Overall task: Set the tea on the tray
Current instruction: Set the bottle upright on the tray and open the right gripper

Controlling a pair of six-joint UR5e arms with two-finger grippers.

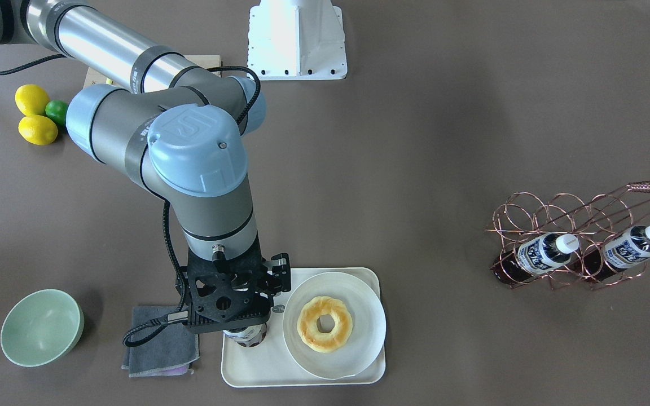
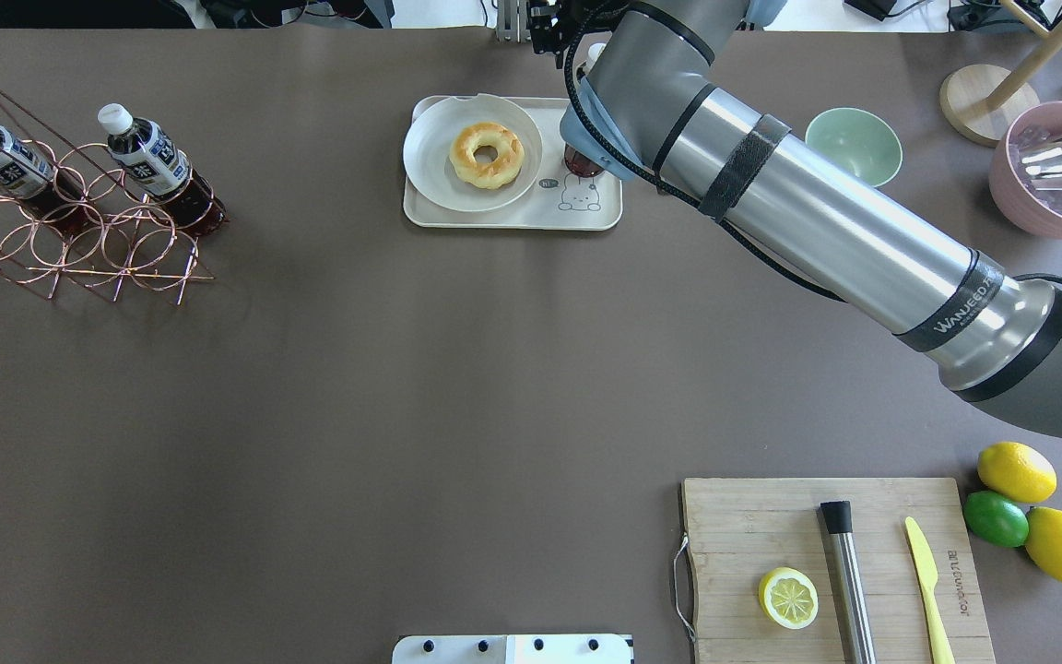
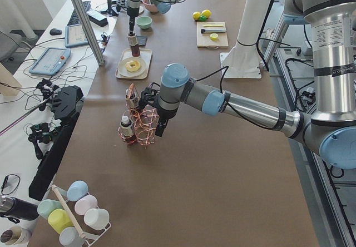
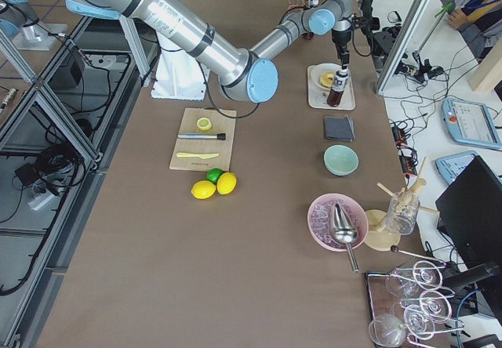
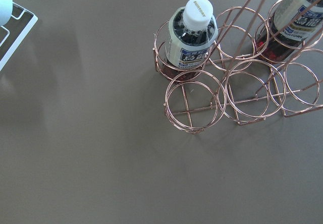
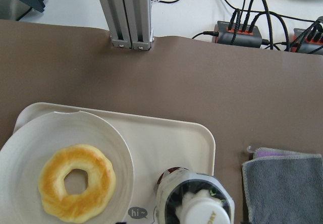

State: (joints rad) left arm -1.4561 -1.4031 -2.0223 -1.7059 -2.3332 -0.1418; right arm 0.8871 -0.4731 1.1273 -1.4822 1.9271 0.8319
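Note:
A tea bottle (image 1: 249,334) with dark liquid and a white cap (image 6: 202,211) stands upright on the cream tray (image 1: 257,369), in the bare part next to the bear drawing (image 2: 579,194). My right gripper (image 1: 241,318) hangs straight down over its cap; the fingers are opening and have let go of the bottle. My left gripper (image 3: 160,126) hovers by the copper wire rack (image 1: 579,225), and it is empty, but I cannot tell whether it is open or closed. Two more tea bottles (image 1: 545,252) (image 1: 635,245) stand in the rack.
A white plate (image 1: 359,349) with a doughnut (image 1: 325,324) fills most of the tray. A grey cloth (image 1: 161,344) and a green bowl (image 1: 42,327) lie beside the tray. Lemons and a lime (image 1: 58,111) sit near a cutting board (image 2: 826,553).

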